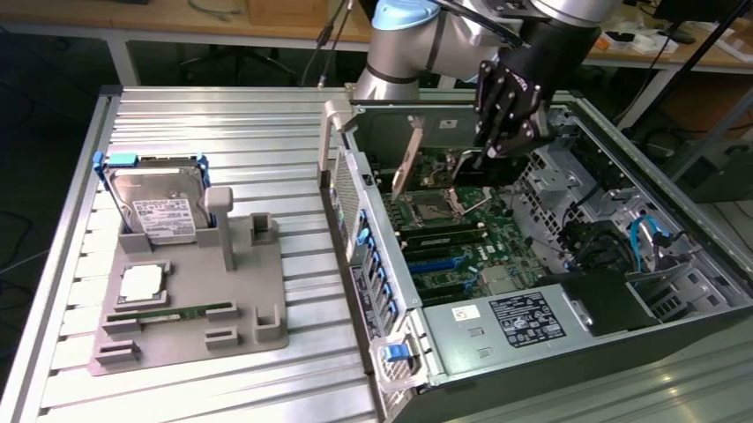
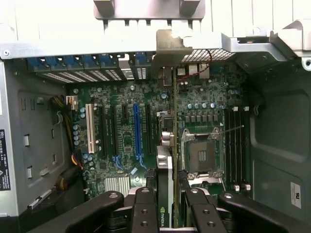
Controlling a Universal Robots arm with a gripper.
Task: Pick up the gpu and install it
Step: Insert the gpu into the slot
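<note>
Gripper (image 1: pixel 500 145) hung over the open computer case (image 1: pixel 689 330), fingers down inside it. Jaws were clamped on the gpu (image 1: pixel 412 159), one finger on each face of the card.

In the exterior view the gpu sat tilted, its silver bracket end leaning toward the case's rear wall and the dark board running back to the gripper. The card was above the motherboard (image 1: pixel 471 247), over the area just behind the CPU socket (image 1: pixel 429 207).

In the wrist view the gripper (image 2: pixel 168 194) pinched the gpu (image 2: pixel 164 167) edge-on. The card's thin edge ran away from the fingers (image 2: pixel 145 206) toward the rear slot openings. It lay between the blue expansion slot (image 2: pixel 137 131) and the CPU socket (image 2: pixel 201 155), close beside the socket. Could not tell whether the card edge touched any slot. A white slot (image 2: pixel 90 128) stood further off on the motherboard (image 2: pixel 121 145).

Power supply (image 1: pixel 506 322) sat at the near end of the case.

At the exterior view's left, a grey fixture (image 1: pixel 253 330) rested on the ribbed metal table (image 1: pixel 235 123). It carried a hard drive (image 1: pixel 153 207) with blue rails standing upright, a processor chip (image 1: pixel 141 282) lying flat, and a green memory stick (image 1: pixel 176 313) standing on its long edge.
</note>
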